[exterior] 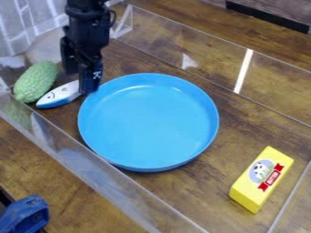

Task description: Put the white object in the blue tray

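The white object (54, 94), a small fish toy with a blue back, lies on the table just left of the blue tray (148, 121). The tray is a wide round plate with nothing in it. My gripper (82, 81) points down on the black arm, just above and to the right of the fish's near end, between the fish and the tray's left rim. Its fingers (93, 84) stand apart with nothing between them. I cannot tell whether a fingertip touches the fish.
A green bumpy gourd (35, 80) lies against the fish on its left. A yellow block (261, 179) rests at the front right. A blue thing (22, 216) sits at the bottom left corner. The tabletop is glossy with glare streaks.
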Robot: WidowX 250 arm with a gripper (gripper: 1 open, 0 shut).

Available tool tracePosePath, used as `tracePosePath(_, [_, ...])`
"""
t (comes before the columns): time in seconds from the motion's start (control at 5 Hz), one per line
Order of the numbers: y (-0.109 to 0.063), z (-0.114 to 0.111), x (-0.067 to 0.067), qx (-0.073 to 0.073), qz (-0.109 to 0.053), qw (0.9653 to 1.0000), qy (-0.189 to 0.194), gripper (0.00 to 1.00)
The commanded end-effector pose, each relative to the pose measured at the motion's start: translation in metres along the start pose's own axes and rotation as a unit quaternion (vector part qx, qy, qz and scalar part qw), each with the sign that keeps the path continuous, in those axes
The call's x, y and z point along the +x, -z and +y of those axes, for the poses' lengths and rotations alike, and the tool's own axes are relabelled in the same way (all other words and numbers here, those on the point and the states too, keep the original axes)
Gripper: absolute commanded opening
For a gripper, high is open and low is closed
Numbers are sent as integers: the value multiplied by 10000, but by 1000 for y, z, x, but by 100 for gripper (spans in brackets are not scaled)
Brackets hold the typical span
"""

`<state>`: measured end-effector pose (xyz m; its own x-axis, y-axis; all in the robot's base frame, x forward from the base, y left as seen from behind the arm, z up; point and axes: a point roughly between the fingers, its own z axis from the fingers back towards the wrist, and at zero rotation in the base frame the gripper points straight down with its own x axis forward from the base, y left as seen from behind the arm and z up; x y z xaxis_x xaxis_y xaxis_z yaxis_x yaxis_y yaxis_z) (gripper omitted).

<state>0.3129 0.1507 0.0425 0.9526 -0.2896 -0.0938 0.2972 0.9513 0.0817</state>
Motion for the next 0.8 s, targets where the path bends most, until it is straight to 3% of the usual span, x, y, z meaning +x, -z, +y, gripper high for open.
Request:
tracePosePath(0.0, [0,1,4,162,-149,9980,597,100])
tracePosePath(0.2, [10,-7,7,168,-190,9924,1204,100])
tracePosePath(0.4, [8,-21,13,124,-254,9893,1431,0])
tracePosePath(0.6, [10,-36,16,40,-275,9860,1644,0])
